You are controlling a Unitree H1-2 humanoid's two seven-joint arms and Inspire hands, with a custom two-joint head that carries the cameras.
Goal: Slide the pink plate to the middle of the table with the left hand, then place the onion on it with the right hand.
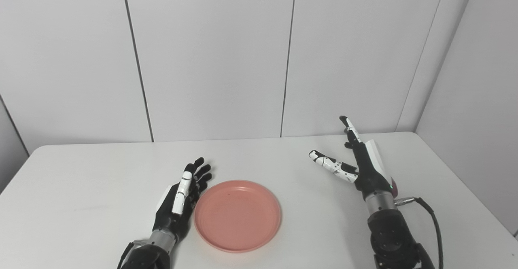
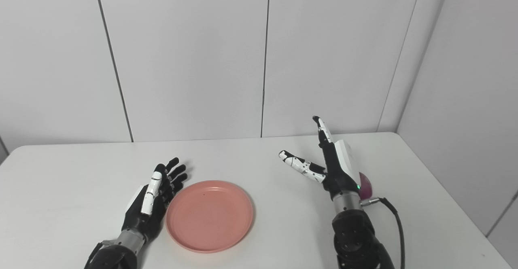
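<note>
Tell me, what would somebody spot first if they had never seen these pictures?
Probably the pink plate, bright against the white table, near its front edge with nothing on it. Next, the two black-and-white robot hands: the left hand open right beside the plate's left rim, and the right hand open with fingers pointing up. A bit of purple onion peeks out behind the right hand.

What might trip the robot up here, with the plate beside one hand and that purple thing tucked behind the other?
1. The onion sits mostly hidden behind the right robot hand, near the table's right edge; a clumsy reach could nudge it off.
2. The left robot hand is open and right beside the plate, so a stray move could shove the plate off centre.
</note>
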